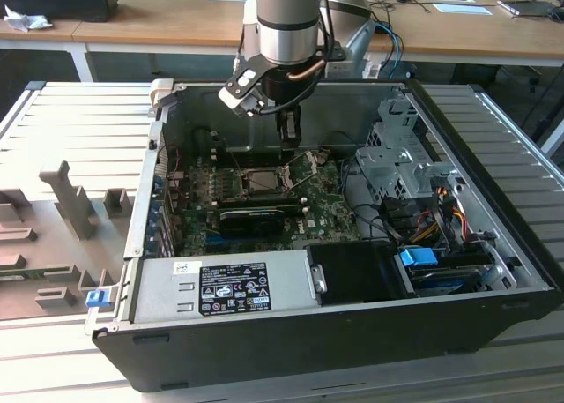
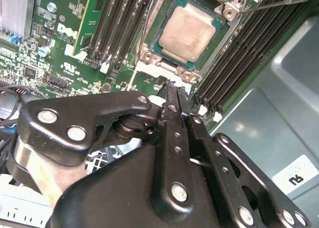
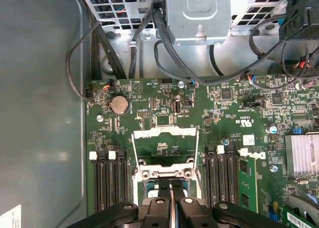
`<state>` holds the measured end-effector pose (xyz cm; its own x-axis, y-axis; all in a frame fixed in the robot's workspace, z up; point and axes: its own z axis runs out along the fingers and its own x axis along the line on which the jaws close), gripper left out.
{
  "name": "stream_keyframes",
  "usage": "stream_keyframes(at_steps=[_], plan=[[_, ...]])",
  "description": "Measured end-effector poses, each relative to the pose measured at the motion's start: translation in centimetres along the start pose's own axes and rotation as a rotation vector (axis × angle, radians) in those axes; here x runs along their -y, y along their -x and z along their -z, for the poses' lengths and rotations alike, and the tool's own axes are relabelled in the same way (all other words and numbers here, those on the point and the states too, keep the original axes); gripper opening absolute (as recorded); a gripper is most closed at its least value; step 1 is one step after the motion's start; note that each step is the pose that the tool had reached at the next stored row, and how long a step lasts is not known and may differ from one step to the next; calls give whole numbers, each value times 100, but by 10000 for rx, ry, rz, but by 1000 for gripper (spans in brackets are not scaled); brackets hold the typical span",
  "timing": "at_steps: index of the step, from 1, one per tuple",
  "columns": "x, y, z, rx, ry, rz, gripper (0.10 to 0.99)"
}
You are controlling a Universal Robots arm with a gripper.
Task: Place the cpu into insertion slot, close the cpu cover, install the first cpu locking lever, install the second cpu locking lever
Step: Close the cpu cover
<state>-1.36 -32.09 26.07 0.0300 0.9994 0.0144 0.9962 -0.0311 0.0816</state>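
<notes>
**Chip seated, cover open: watch the pincer tips**

I see the chip (image 2: 188, 32) lying flat in the socket (image 2: 145, 57), silver top up. The cover (image 3: 164, 131) is swung back on the side of the socket where my pincer (image 2: 172, 87) is and is not yet closed. The pincer's tips are nearly closed, most likely gripping something thin, just beside the socket's rim.

My worry is that a sideways slip from there could scrape the chip or knock it crooked, and a cover shut on a crooked chip would likely bend contacts. A thin wire lever (image 2: 279, 3) juts from a socket corner and might snag.

The open case (image 1: 352, 332) holds the board (image 3: 149, 103) around the socket, plus a grey power box (image 1: 220, 288) well apart from it.
</notes>
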Motion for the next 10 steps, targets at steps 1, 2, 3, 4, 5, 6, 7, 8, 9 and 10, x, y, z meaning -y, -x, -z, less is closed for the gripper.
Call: stream_keyframes(at_steps=[1,2,3,4,5,6,7,8,9,10], plan=[[-19,-1,-1,0,0,1,157],[-33,-1,-3,-1,0,1,157],[-56,-2,-5,0,0,-1,157],[-72,-2,-6,0,0,-1,157],[-90,-3,-7,0,-1,-1,157],[-111,-3,-9,0,-2,0,157],[-132,-4,-11,0,-6,1,157],[-195,-6,-16,1,-21,-1,157],[-222,-6,-18,2,-26,0,157],[-242,-7,-19,2,-33,0,157]])
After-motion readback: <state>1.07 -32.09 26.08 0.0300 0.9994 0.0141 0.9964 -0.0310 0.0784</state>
